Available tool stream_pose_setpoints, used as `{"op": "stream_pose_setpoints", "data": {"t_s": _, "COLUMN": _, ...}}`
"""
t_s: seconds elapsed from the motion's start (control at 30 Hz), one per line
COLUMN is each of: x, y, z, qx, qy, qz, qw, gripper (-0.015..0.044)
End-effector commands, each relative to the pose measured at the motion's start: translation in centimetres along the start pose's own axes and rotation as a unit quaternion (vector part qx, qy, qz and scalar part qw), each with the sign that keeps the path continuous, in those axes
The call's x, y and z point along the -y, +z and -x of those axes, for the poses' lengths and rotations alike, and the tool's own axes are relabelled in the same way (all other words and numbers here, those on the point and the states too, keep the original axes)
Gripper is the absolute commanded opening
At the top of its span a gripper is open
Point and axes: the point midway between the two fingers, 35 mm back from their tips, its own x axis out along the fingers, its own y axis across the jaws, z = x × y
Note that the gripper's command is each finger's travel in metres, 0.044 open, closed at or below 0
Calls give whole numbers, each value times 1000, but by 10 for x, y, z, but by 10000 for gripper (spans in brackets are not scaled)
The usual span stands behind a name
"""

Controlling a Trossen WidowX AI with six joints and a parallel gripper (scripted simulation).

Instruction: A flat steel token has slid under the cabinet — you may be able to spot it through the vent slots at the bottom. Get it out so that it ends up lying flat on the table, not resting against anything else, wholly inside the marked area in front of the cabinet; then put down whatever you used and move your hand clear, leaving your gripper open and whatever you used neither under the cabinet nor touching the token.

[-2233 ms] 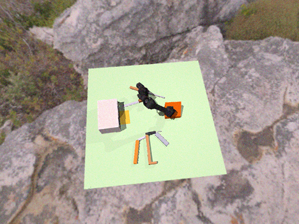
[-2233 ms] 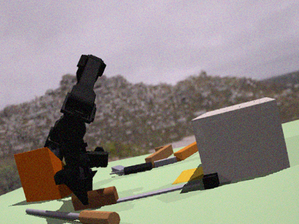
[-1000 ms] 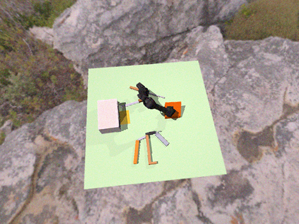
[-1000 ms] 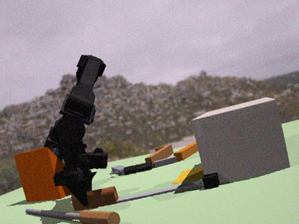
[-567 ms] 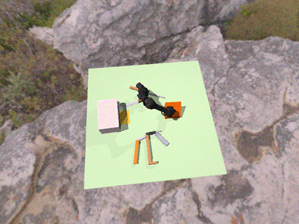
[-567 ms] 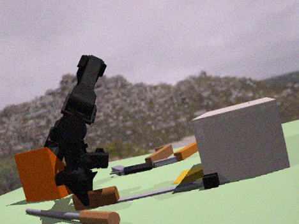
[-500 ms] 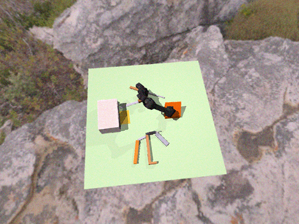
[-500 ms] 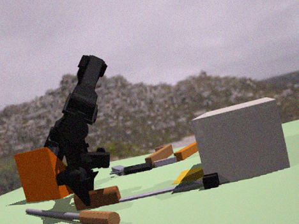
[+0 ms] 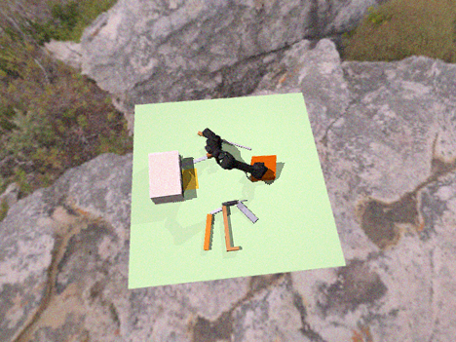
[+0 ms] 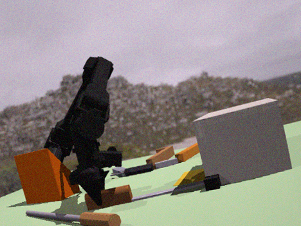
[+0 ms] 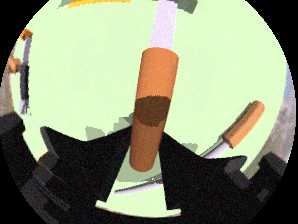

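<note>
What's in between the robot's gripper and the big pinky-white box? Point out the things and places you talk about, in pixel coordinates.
The exterior view shows it: a tool's orange-brown handle (image 10: 118,195) (image 11: 159,75), pinched in the gripper (image 10: 98,201) (image 11: 147,131), then its thin grey shaft (image 10: 152,194) (image 11: 164,27) and black end block (image 10: 212,182).

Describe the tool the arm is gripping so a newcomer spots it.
From the pale cabinet, follow the thin grey shaft toward the arm. It ends in the held tool's brown handle; unlike its brown-handled neighbour, this one has a black block at its far end.
</note>
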Motion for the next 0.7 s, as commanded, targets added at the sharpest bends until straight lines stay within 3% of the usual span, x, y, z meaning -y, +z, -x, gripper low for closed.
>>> {"op": "stream_pose_setpoints", "data": {"t_s": 0.0, "x": 0, "y": 12, "z": 0, "qx": 2, "qy": 0, "qz": 3, "qw": 1000, "gripper": 0}}
{"op": "stream_pose_setpoints", "data": {"t_s": 0.67, "x": -1, "y": 46, "z": 0, "qx": 3, "qy": 0, "qz": 4, "qw": 1000, "gripper": 0}}
